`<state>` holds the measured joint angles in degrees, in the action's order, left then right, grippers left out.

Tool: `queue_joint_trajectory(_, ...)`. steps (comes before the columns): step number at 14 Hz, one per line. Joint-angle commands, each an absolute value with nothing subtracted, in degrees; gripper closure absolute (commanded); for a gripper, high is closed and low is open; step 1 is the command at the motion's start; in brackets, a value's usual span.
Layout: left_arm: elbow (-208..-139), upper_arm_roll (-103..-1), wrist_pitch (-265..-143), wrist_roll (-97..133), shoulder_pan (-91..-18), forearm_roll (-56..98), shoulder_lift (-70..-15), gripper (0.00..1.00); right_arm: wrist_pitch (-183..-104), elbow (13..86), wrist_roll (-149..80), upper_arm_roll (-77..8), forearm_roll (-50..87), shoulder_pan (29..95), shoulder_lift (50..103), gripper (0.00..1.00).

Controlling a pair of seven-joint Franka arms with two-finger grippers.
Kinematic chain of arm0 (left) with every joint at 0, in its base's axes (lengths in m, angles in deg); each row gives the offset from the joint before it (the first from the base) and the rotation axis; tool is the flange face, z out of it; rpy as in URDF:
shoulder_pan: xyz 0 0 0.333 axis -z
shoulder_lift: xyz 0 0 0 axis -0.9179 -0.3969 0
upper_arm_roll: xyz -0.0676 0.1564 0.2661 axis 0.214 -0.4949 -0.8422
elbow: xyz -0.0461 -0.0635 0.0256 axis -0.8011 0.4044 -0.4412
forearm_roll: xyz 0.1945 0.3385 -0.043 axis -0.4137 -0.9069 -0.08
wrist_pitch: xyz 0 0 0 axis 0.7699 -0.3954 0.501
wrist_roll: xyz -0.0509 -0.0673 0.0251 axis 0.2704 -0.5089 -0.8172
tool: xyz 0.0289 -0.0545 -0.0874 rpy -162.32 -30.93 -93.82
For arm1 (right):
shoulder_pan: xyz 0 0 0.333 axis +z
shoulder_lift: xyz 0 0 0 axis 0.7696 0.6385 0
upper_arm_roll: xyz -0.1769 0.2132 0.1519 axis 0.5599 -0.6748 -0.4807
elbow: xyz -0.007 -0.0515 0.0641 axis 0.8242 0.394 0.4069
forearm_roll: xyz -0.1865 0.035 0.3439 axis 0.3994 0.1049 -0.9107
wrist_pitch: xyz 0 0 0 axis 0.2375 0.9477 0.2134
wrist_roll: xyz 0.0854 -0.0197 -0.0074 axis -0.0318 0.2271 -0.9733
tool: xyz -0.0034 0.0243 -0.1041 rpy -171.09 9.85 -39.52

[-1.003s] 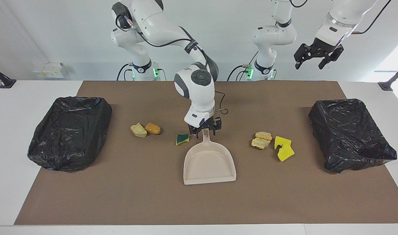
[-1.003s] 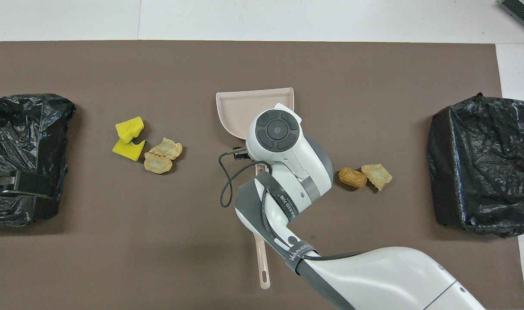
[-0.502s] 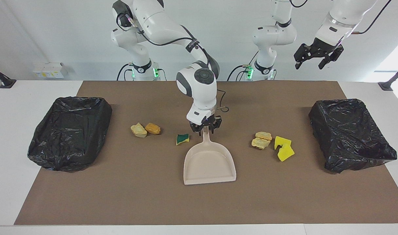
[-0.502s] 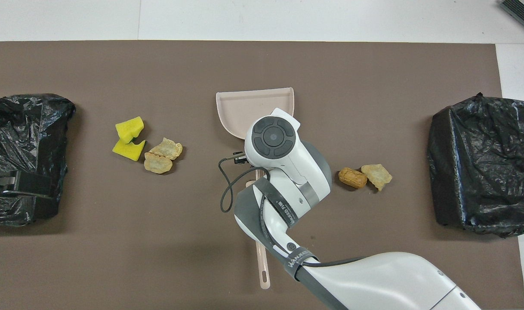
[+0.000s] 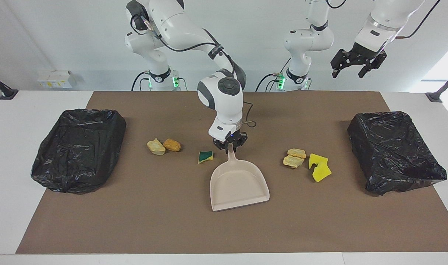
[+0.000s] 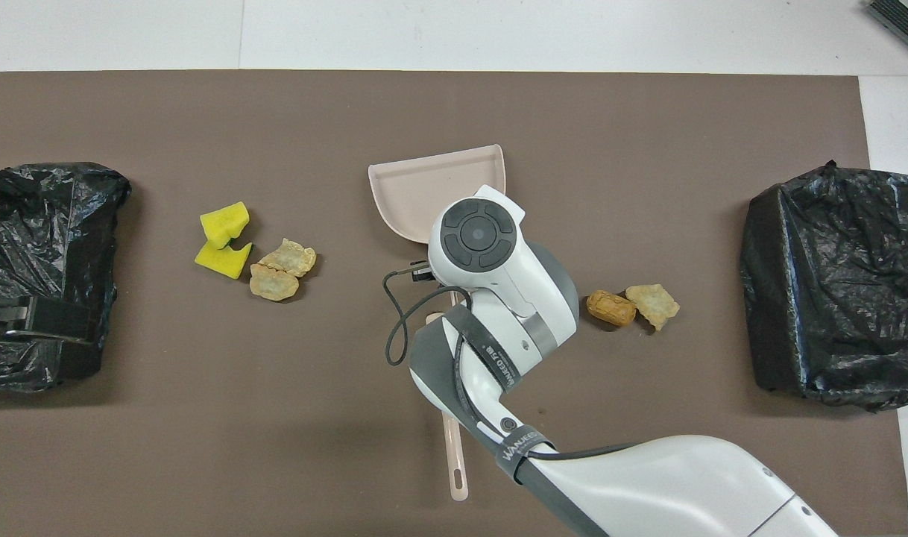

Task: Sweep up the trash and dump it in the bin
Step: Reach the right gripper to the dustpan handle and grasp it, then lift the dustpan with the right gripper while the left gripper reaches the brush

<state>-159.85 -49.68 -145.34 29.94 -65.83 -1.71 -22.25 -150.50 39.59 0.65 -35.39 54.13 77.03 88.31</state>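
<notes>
Lettering "WANJEED" (partly legible) on right arm (image 6: 525, 440)

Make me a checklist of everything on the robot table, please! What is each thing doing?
Surface: brown mat on a white table.
Job's things: bread lumps and, yellow sponge pieces, green-and-yellow sponge beside the dustpan; two black-lined bins at the table's ends.
Clutter: nothing seen.
Grippers: right gripper shut on the dustpan handle; left gripper open, waiting high over its end.
Cables: black cable looping off the right wrist.
Surroundings: white wall.
</notes>
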Motion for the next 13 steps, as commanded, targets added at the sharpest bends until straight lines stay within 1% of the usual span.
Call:
queue_joint_trajectory(1,-162.1,-50.0,-145.0,29.7,-64.8,-1.3,-20.2,0.00,-148.0,40.9,-2.3,-35.8,54.9,74.1,84.2,1.00)
queue_joint_trajectory(4,-166.7,-50.0,-145.6,28.9,-60.7,-1.3,-18.6,0.00,-142.9,40.9,-17.2,-35.8,54.0,70.3,80.1,1.00)
queue_joint_trajectory(7,-169.2,-50.0,-146.8,28.1,-55.8,-1.3,-18.6,0.00,-136.8,40.9,-27.9,-35.8,53.9,66.9,77.2,1.00)
queue_joint_trajectory(9,-173.3,-49.9,-152.4,16.8,-49.6,-1.1,-18.6,0.00,-132.8,40.9,-37.7,-35.8,53.9,64.7,76.3,1.00)
queue_joint_trajectory(11,-177.3,-49.9,-159.7,6.3,-43.7,-0.4,-18.6,0.00,-130.3,40.9,-47.5,-35.8,54.0,62.1,75.9,1.00)
queue_joint_trajectory(13,-180.8,-49.9,-166.6,0.7,-38.8,1.0,-18.8,0.00,-128.9,41.1,-56.9,-35.7,54.1,60.3,75.9,1.00)
